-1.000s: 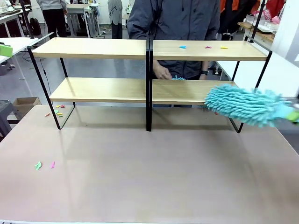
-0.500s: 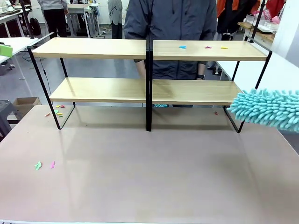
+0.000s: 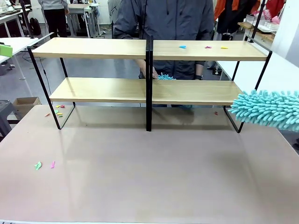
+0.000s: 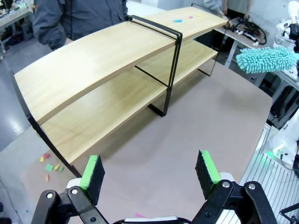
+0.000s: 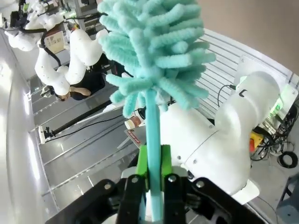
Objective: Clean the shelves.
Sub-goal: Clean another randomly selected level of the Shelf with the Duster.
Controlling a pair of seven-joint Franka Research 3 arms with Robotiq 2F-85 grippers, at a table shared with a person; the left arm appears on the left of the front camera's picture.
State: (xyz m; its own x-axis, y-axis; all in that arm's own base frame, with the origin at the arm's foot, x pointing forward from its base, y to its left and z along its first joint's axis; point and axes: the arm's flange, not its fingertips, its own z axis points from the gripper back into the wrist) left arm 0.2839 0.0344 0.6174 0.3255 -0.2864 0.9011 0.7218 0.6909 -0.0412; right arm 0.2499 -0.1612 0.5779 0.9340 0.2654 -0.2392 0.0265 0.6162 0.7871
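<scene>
The shelves (image 3: 93, 48) are stood at the far side of the tabletop (image 3: 163, 177); coloured paper scraps (image 3: 182, 46) are seen on the right half of their upper board, probably the dirt to be swept; a teal duster (image 3: 266, 108) is clamped by its handle in the right gripper (image 5: 153, 156) and held just off the right end of the shelves, apparently for a sideways entry; the left gripper (image 4: 149, 172), spread wide and empty, is held in front of their left end, likely to leave room.
</scene>
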